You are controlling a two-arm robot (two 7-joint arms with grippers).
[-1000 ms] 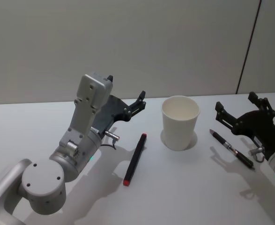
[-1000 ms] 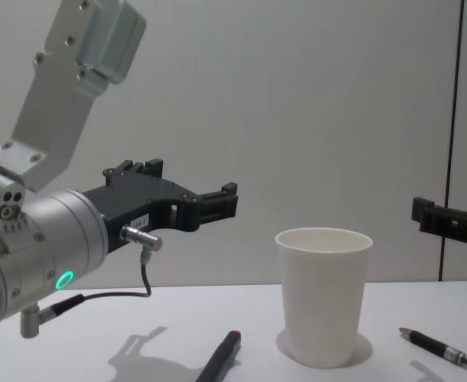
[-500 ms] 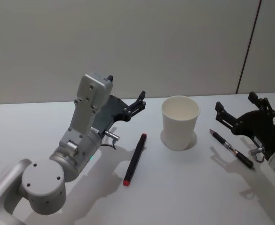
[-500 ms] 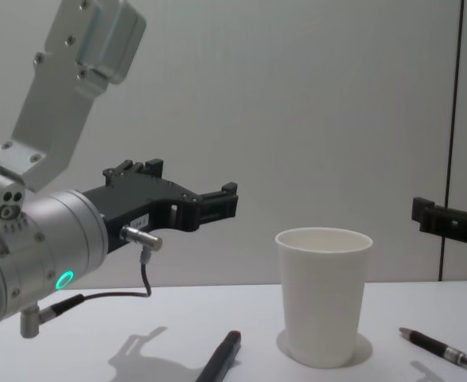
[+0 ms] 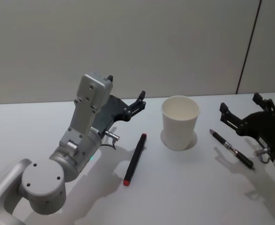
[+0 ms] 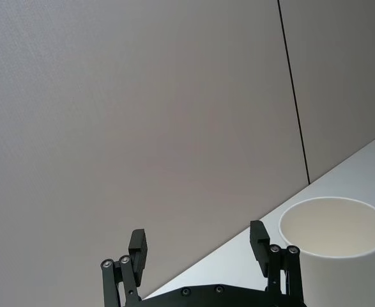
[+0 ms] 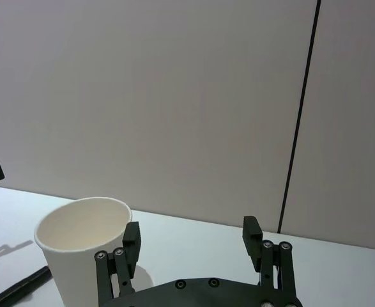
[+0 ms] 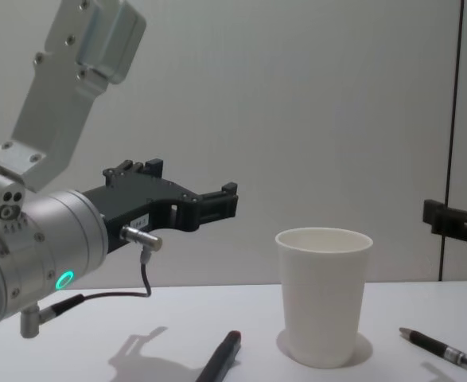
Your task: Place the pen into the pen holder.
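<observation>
The pen holder, a white paper cup (image 5: 180,123), stands upright at the table's middle, also seen in the chest view (image 8: 324,294). A black pen with red ends (image 5: 135,159) lies to its left. To the cup's right lies a black and silver pen (image 5: 231,148), just in front of my right gripper (image 5: 240,104). That gripper hovers open and empty above the table, facing the cup (image 7: 85,246). My left gripper (image 5: 126,88) is raised left of the cup, open and empty, with the cup (image 6: 334,249) ahead of it.
The white table (image 5: 184,197) ends at a plain grey wall with a dark vertical seam (image 5: 248,47) at the right. The left arm's silver links (image 5: 88,112) rise over the table's left side.
My right gripper has drifted a little to the right, away from the cup. The left arm, the cup and both pens have stayed put.
</observation>
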